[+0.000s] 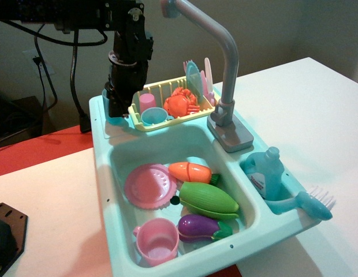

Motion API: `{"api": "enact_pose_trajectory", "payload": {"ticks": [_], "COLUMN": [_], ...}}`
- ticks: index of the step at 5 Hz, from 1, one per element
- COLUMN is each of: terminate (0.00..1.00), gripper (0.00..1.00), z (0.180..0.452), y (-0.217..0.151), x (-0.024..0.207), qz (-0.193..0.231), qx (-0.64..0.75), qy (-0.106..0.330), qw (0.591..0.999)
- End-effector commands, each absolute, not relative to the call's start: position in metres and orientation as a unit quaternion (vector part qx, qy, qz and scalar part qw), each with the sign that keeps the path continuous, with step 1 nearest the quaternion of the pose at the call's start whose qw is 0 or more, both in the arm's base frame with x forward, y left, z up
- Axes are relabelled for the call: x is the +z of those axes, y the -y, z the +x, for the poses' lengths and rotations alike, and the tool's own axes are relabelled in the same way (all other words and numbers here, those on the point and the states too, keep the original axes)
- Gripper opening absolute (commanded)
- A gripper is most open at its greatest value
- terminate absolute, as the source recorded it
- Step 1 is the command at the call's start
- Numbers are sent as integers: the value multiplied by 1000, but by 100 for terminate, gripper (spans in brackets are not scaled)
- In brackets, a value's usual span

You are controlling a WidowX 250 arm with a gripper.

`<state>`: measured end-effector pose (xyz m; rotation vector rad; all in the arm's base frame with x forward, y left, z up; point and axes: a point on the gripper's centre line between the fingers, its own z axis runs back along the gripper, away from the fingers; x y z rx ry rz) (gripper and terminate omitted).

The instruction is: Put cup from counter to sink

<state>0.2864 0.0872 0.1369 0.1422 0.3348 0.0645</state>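
Note:
The blue cup (115, 119) stands at the back left corner of the counter (100, 128), the teal ledge of the sink unit. It is mostly hidden behind my gripper (116, 109); only its bottom and a bit of its rim show. The black fingers reach down around the cup and appear closed on it, and the cup looks slightly tilted. The sink (116, 157) lies in front of and below the gripper. Its basin holds a pink plate (148, 186), a pink mug (157, 240), a carrot (190, 172), a green corn (208, 200) and an eggplant (199, 227).
A yellow dish rack (160, 91) with a small pink cup, a blue cup, an orange crab (180, 103) and plates stands right of the gripper. The tall grey faucet (225, 63) rises at the back right. A blue soap bottle (265, 173) and a brush (312, 203) lie at the right.

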Motion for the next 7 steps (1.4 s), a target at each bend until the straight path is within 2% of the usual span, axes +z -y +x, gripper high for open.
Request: {"api": "enact_pose_trajectory", "payload": {"ticks": [1,2,3,5,7], "terminate": [0,0,0,0,0], "gripper": [0,0,0,0,0], "z": [299,321,334,338,321], "y": [-75,-46,-21,30,22], "x": [183,208,212,183,149], "qz": [82,84,68,53,66], "qx": [22,-5,-20,-45,-13], "qy": [-98,-67,-61,-86,-116], "qw": [992,994,996,994,991]}}
